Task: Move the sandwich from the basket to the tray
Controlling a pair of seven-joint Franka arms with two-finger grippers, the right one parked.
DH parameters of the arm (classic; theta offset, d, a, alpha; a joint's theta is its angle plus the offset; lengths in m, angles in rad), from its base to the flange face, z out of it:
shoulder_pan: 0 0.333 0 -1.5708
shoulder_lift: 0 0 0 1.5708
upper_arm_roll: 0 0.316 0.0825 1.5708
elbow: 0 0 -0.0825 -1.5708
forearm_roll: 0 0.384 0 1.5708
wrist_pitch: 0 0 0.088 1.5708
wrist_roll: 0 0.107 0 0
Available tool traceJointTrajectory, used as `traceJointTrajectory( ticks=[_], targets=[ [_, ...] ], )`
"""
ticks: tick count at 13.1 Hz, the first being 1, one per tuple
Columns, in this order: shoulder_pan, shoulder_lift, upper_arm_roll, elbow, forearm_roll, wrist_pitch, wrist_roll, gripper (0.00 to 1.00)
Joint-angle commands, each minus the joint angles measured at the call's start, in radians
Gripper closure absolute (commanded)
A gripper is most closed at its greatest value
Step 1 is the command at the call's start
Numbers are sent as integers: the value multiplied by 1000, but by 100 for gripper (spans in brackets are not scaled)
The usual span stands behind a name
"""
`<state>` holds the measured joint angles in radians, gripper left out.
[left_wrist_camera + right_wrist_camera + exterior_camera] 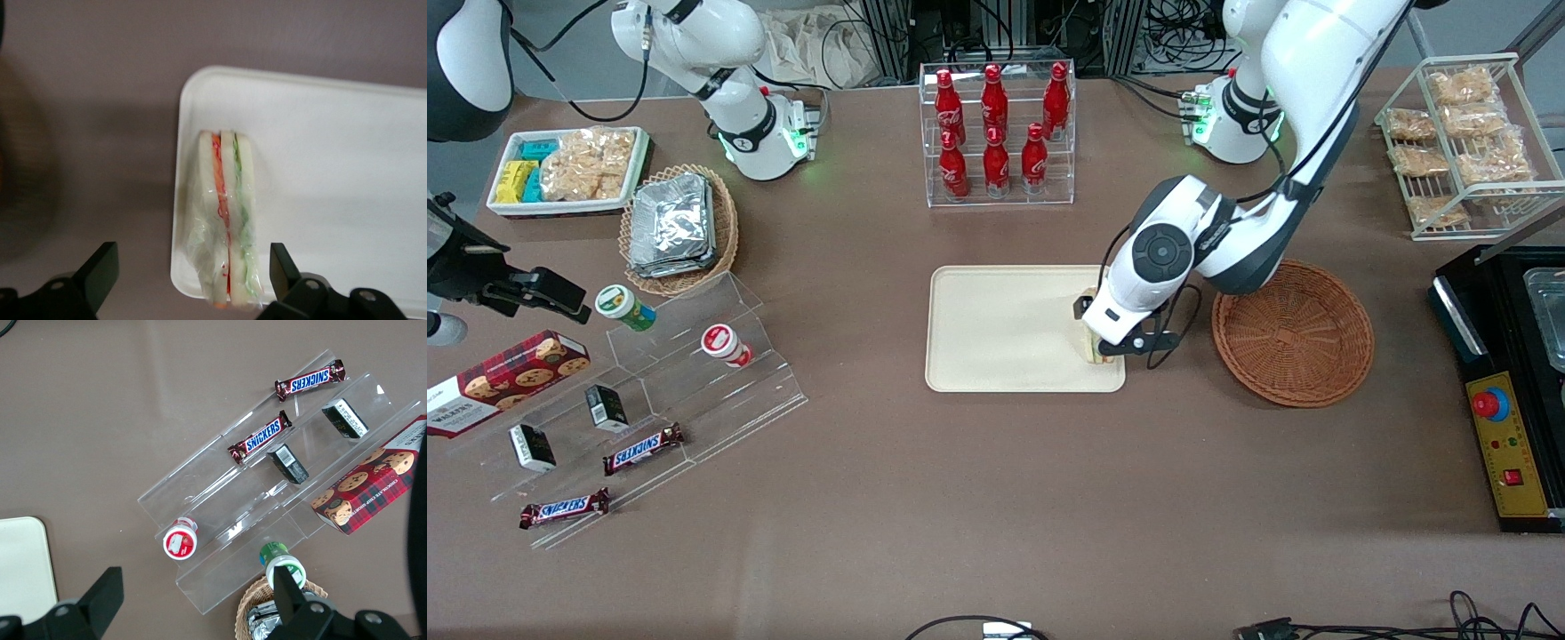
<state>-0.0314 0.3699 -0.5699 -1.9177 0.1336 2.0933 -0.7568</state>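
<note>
The clear-wrapped sandwich [1089, 348] stands on its edge on the cream tray [1005, 329], at the tray's end nearest the reddish-brown basket [1294, 333]. In the left wrist view the sandwich [227, 213] shows white bread with red and green layers, resting near the rim of the tray [333, 167]. My left gripper [1107, 342] hangs just above it. It is open in the wrist view [192, 260], with one finger [103, 267] on each side and a gap between each finger and the sandwich. The basket holds nothing.
A clear rack of red bottles [996, 133] stands farther from the camera than the tray. A wire rack of snacks [1467, 142] and a black control box [1507, 444] lie toward the working arm's end. A foil-packet basket [676, 227] and a clear stepped shelf [694, 382] lie toward the parked arm's end.
</note>
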Motion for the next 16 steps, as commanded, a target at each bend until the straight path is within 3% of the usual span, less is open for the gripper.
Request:
traceJointTrajectory(
  ticks=[1, 5, 11, 16],
  targets=[
    [28, -46, -4, 203, -5, -239, -1, 0],
    [96, -60, -1, 484, 6, -496, 95, 0],
    [327, -209, 4, 479, 1, -581, 423, 0],
    [174, -266, 286, 441, -67, -552, 550, 0]
  ],
)
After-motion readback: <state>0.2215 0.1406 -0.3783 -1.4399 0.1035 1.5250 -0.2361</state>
